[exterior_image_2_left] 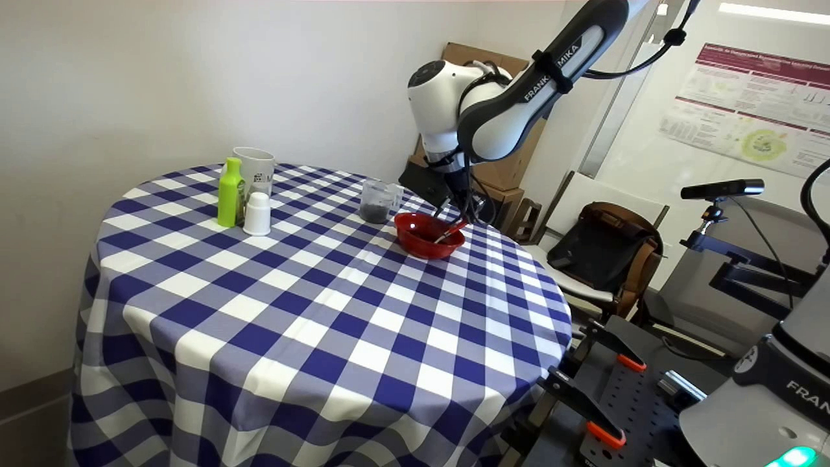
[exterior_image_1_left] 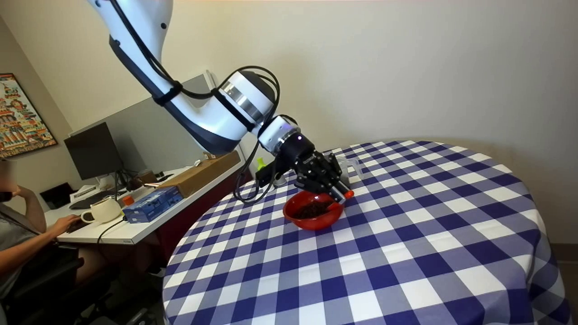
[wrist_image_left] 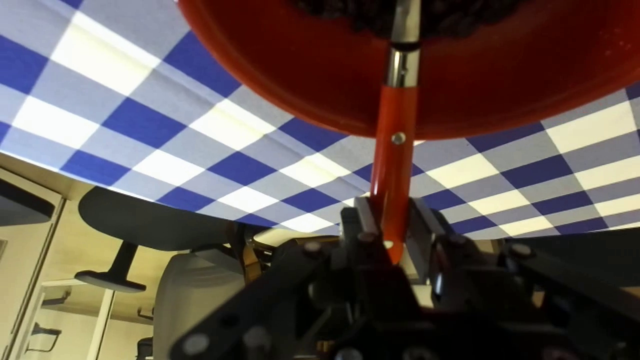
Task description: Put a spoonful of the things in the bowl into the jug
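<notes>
The red bowl (exterior_image_1_left: 314,224) stands on the checked table and holds dark crumbly bits (exterior_image_1_left: 310,210). It also shows in an exterior view (exterior_image_2_left: 415,245) and from above in the wrist view (wrist_image_left: 300,85). A spoon with a red handle (wrist_image_left: 395,155) leans over the bowl's rim. Its metal end reaches into the dark bits (wrist_image_left: 460,15); the scoop is out of view. My gripper (wrist_image_left: 390,215) is shut on the handle near its end, beside the bowl (exterior_image_1_left: 339,193). A clear jug (exterior_image_2_left: 376,201) with something dark at its bottom stands near the bowl; it is partly hidden behind the gripper in an exterior view (exterior_image_1_left: 354,168).
A green bottle (exterior_image_2_left: 230,194), a white bottle (exterior_image_2_left: 258,215) and a large whitish cup (exterior_image_2_left: 256,165) stand together away from the bowl. The round table has a checked cloth (exterior_image_2_left: 337,305). A person sits at a desk (exterior_image_1_left: 144,225) off the table.
</notes>
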### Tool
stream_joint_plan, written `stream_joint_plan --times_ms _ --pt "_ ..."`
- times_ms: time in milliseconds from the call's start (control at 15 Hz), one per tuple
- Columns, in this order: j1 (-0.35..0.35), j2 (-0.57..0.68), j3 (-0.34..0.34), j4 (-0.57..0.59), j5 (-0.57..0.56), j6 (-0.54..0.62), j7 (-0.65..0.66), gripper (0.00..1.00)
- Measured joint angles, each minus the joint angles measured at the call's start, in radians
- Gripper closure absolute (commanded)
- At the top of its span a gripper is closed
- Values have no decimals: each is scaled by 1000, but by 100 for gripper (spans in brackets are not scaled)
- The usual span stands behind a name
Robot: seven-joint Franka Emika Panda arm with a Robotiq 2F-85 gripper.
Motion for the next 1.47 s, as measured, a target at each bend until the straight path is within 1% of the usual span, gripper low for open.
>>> stream_joint_plan --times_ms 267,1000,1467 --pt "1 6 -17 24 67 0 -22 95" --pt "11 6 -35 55 179 16 -44 95" --pt "11 6 -70 69 246 29 -79 95"
